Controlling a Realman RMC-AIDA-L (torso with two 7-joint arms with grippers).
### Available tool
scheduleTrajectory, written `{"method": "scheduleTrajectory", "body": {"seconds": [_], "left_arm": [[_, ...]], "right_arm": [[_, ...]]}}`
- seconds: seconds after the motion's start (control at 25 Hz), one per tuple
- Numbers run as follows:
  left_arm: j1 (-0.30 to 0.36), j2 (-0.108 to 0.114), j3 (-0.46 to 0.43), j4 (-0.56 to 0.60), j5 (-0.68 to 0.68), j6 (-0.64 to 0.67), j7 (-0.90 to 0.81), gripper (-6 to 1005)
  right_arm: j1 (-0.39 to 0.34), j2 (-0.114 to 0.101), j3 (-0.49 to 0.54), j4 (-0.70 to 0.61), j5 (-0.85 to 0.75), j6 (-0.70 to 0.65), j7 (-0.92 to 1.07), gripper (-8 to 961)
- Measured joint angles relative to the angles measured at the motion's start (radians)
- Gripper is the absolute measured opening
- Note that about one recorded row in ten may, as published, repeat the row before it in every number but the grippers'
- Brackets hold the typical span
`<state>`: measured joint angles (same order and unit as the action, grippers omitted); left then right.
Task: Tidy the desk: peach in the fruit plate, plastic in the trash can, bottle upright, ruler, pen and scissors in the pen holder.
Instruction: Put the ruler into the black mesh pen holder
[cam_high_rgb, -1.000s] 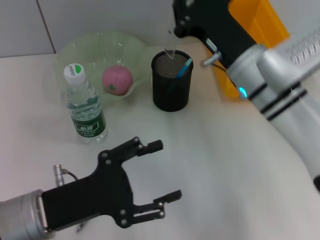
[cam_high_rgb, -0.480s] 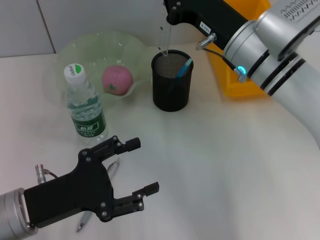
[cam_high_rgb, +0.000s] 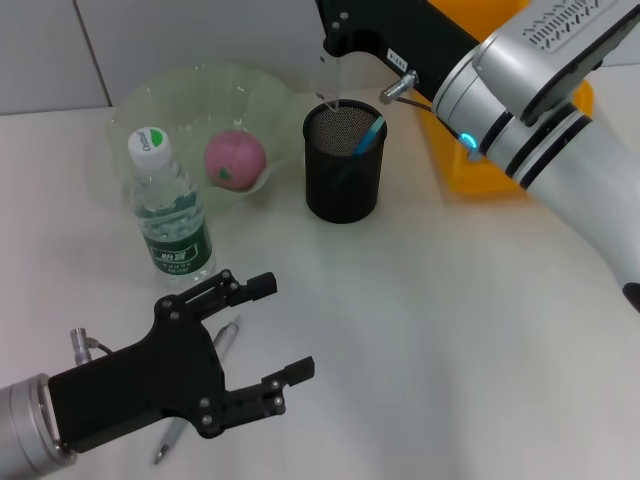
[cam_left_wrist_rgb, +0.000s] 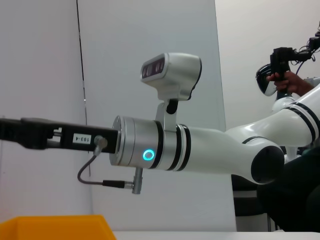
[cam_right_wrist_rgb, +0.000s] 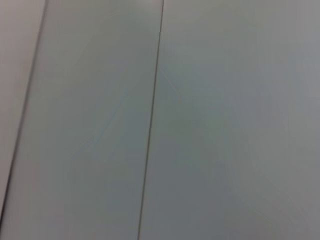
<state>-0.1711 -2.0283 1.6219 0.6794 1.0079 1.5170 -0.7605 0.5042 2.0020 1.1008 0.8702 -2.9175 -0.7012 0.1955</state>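
Head view: L gripper (cam_high_rgb: 268, 328) well above the desk (cam_high_rgb: 450, 330), fingers spread wide, holding nothing; R gripper at the pen holder (cam_high_rgb: 343, 162).
Head cam only: R gripper's body sits above the holder's far rim, top cut by the frame edge, so can't see its fingers; clear ruler (cam_high_rgb: 330, 82) hangs from it, lower end still above the holder w/ a blue pen (cam_high_rgb: 366, 137). Peach (cam_high_rgb: 235, 158) lies in the green fruit plate (cam_high_rgb: 180, 95); bottle (cam_high_rgb: 168, 210) upright just in front of the plate. Silver pen (cam_high_rgb: 200, 385) lies on the desk, partly under the L gripper. L wrist cam shows R arm (cam_left_wrist_rgb: 200, 147) side-on, a yellow bin (cam_left_wrist_rgb: 55, 227) below it. R wrist cam: blank wall only. Desk's middle and right side give open room; bottle stands near L gripper's far side.
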Motion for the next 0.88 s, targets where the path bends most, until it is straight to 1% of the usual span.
{"method": "scheduleTrajectory", "body": {"seconds": [0.2,0.4,0.44,0.48,0.64,0.88], "left_arm": [[-0.002,-0.001,0.001,-0.003,0.0,0.008,0.0,799],[-0.004,0.002,-0.003,-0.004,0.0,0.016,0.0,798],[-0.006,0.002,-0.005,-0.004,0.0,0.015,0.0,798],[-0.006,0.002,-0.005,-0.004,0.0,0.015,0.0,798],[-0.008,0.002,-0.005,-0.005,0.002,0.019,0.0,798],[-0.008,0.0,-0.005,-0.007,0.003,0.019,-0.002,797]], "right_arm": [[0.028,0.013,0.01,-0.06,-0.001,-0.003,-0.005,5],[0.038,0.023,0.02,-0.088,-0.001,-0.004,-0.005,5],[0.047,0.03,0.025,-0.109,-0.002,-0.009,-0.005,5],[0.047,0.03,0.025,-0.109,-0.002,-0.009,-0.005,5],[0.074,0.045,0.029,-0.171,-0.002,-0.031,-0.002,5],[0.078,0.05,0.03,-0.199,-0.002,-0.047,-0.004,5]]}}
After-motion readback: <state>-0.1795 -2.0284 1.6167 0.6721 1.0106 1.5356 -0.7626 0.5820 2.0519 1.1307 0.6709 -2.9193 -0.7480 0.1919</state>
